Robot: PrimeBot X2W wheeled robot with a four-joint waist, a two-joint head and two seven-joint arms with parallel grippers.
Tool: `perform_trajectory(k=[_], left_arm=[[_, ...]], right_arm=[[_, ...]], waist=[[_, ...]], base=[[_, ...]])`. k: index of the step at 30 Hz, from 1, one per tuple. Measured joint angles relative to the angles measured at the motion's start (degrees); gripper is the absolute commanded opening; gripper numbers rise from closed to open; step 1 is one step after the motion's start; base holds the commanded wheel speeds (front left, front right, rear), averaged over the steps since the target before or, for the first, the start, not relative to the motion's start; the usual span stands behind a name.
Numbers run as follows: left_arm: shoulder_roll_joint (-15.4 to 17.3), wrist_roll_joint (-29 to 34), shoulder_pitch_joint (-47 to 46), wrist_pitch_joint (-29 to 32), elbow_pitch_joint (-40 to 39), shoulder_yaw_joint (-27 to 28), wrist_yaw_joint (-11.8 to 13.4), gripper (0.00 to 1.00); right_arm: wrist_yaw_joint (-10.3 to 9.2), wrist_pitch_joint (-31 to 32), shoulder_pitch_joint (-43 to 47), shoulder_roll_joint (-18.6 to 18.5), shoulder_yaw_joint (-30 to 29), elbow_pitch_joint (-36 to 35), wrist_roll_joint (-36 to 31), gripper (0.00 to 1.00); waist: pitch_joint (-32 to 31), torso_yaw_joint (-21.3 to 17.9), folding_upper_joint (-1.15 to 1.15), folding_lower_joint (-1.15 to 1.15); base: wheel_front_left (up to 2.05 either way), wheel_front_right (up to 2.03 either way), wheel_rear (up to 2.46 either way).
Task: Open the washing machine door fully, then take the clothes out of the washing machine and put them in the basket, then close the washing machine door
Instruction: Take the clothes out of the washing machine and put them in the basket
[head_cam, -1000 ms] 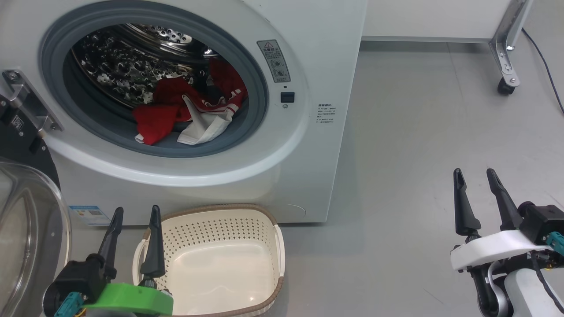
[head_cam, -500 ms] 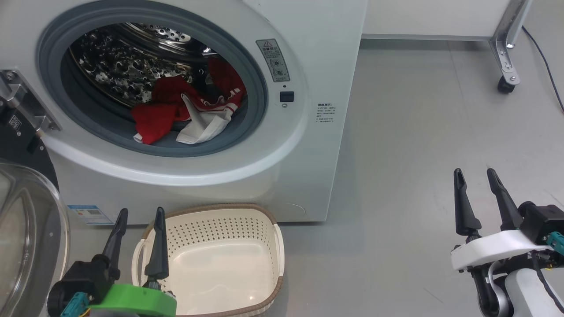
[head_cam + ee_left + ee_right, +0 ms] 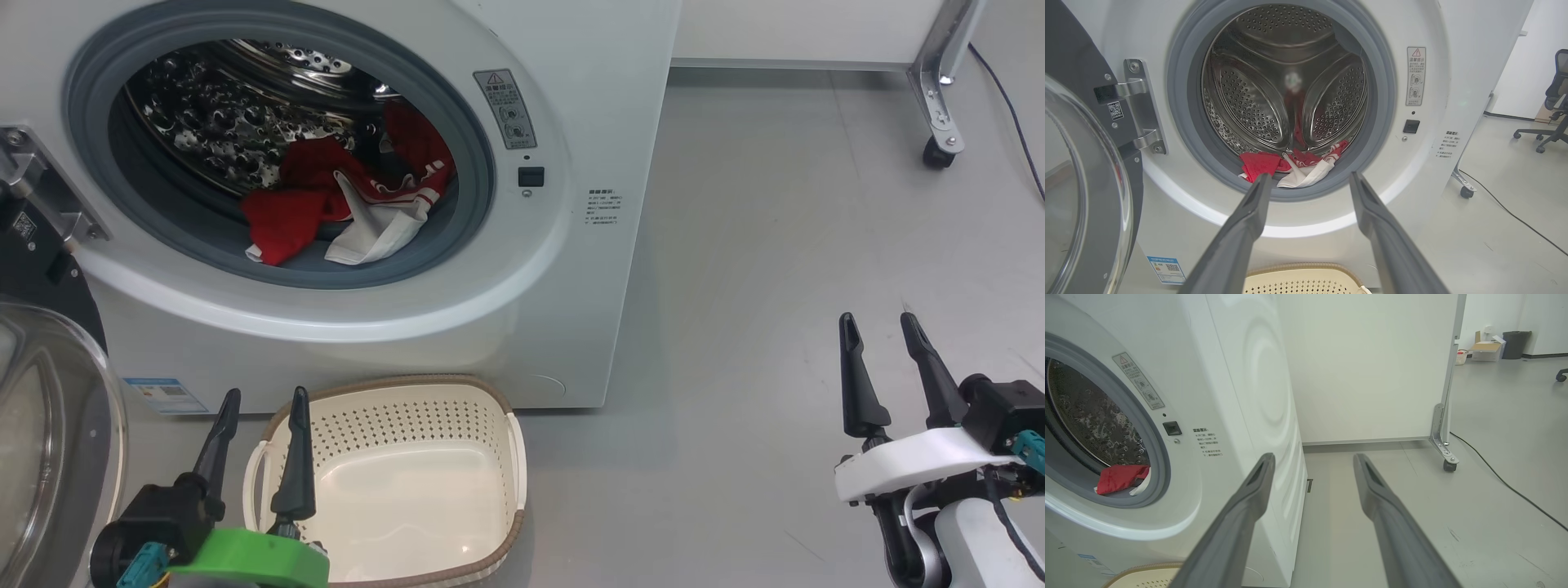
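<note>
Presently, by entry. First, left gripper [image 3: 265, 394], two long dark fingers on a green mount: spread as wide as possible, holding nothing, touching nothing, raised near the left end of the small cream perforated plastic basket [image 3: 408, 384] with brown woven-look rim; in the left wrist view, this gripper [image 3: 1309, 177] aimed at the drum mouth. Second, right gripper [image 3: 878, 320], matching fingers on a white mount: equally wide, empty, over bare grey floor [image 3: 775, 245], well apart from the machine; in the right wrist view, this gripper [image 3: 1314, 457] pointed past the machine's right side. Big white front-loading washing machine [image 3: 588, 98], perforated steel drum [image 3: 212, 122], grey rubber gasket [image 3: 473, 204]. Bright red clothes [image 3: 302, 204] with white panels and stripe trim: heaped at the drum's front, spilling onto the gasket. Large round door [image 3: 49, 408], glossy black rim, clear glass bowl: swung open leftward on a metal hinge [image 3: 41, 192], just beside the left gripper. Basket on the floor against the machine's front, below the opening, empty. Between left fingers and clothes: open space.
</note>
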Motion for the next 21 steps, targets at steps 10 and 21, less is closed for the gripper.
perform_trajectory(k=[10,21], left_arm=[[0.16,0.26,-0.03,0.05,-0.60,0.08,0.54,1.00],[0.27,0.88,-2.50,2.99,-1.53,1.47,2.88,1.00]], right_arm=[[0.09,0.00,-0.12,0.10,0.14,-0.78,-0.25,1.00],[0.65,0.00,-0.80,-0.33,-0.23,-2.82,-0.08,1.00]], waist=[[1.92,-0.50,0.00,0.00],[7.45,-2.59,0.00,0.00]], base=[[0.00,0.00,0.00],[0.00,0.00,0.00]])
